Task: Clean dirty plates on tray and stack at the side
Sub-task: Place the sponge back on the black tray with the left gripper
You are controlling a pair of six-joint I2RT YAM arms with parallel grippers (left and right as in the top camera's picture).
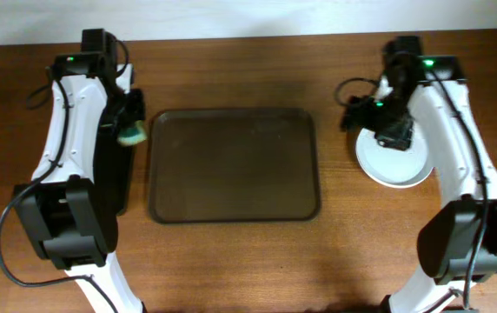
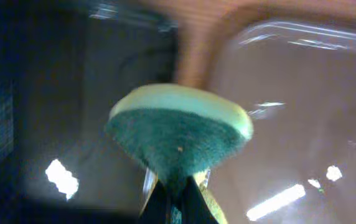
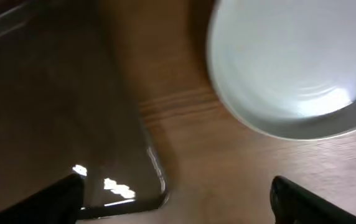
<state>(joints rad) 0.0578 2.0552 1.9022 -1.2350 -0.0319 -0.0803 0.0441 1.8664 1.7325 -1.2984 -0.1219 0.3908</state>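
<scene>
The left pincer [image 2: 175,193] is clenched on a sponge [image 2: 178,130], which has a green scrubbing face and a pale yellow back. The sponge is pinched at its lower edge and bulges above the fingers, so it looks soft and light. Just beyond the sponge on the left is a glossy black tray [image 2: 41,124]. To the right is the brown tray [image 2: 302,112], with a bare bed and nothing in it.

The right pincer [image 3: 178,183] is released, its fingers spread wide and gripping nothing, above the wooden table [image 3: 196,149]. Close beside it the white plates [image 3: 290,68] sit on the table, off the brown tray and clear of its rim. A corner of that tray lies on the pincer's other side. From above the plates read as a single round stack, and their number cannot be told. The top one shows no clear smears.

The plates appear stiff, smooth and glazed. They are likely slippery and breakable, though not heavy. The safest hold is probably at the raised rim, with one finger over it and one under.
</scene>
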